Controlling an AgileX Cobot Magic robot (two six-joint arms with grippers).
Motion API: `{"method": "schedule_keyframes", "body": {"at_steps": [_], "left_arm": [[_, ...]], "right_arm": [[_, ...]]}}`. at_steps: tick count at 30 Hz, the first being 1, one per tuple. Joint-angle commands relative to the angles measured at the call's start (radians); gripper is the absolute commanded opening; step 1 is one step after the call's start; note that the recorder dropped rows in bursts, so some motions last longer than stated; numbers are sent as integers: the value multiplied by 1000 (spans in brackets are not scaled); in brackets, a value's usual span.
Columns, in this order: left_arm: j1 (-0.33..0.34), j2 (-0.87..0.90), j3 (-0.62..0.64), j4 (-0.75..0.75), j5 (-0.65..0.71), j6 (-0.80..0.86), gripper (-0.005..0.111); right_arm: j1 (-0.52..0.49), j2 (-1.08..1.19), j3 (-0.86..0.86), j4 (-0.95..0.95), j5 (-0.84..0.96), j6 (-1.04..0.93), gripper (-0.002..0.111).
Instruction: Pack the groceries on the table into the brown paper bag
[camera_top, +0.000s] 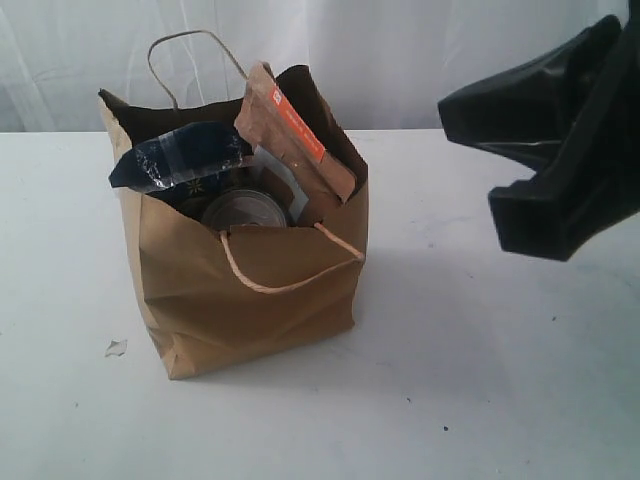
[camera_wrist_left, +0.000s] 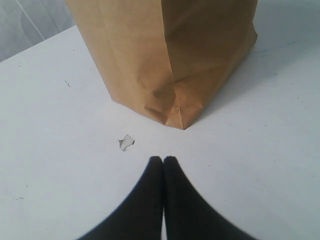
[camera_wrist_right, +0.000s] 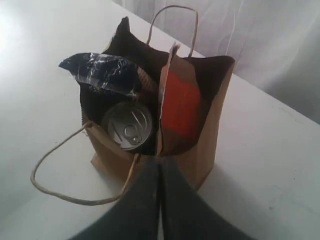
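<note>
The paper bag (camera_top: 250, 290) stands upright on the table (camera_top: 480, 380), left of the middle in the exterior view, and a small scrap (camera_top: 116, 348) lies on the tabletop near its lower left corner, not touching it. Inside, the pull-tab can (camera_top: 245, 212) sits upright close to the front wall — the spaghetti packet (camera_top: 180, 160) leans out over the left rim above it, and the pouch (camera_top: 295, 130) stands tilted at the right, its top past the rim.

The brown paper bag (camera_top: 250, 280) stands upright on the table (camera_top: 480, 380), well apart from the right claw (camera_top: 452, 108) and lower than it. Inside, the brown pouch with orange label (camera_top: 295, 130) sticks up nearest the claw, with the pull-tab can (camera_top: 245, 212) beyond it and the dark-blue spaghetti packet (camera_top: 180, 160) farthest off
</note>
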Motion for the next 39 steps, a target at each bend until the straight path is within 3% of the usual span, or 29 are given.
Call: {"method": "schedule_keyframes", "body": {"at_steps": [1,6,11,13,24,39], "left_arm": [[-1,-4,4,-5,1,-2,0],[-1,-4,4,-5,1,-2,0],[-1,-4,4,-5,1,-2,0],[-1,-4,4,-5,1,-2,0],[-1,-4,4,-5,1,-2,0],[-1,-4,4,-5,1,-2,0]], "right_arm": [[-5,17,5,-2,5,7,0],[-5,43,22,4,-58,7,0],[-5,43,152,-6,-435,7,0],[-5,43,199,-8,-511,7,0],[-15,-88,500,-8,-531,7,0],[-262,-571,970,-8,-531,7,0]]}}
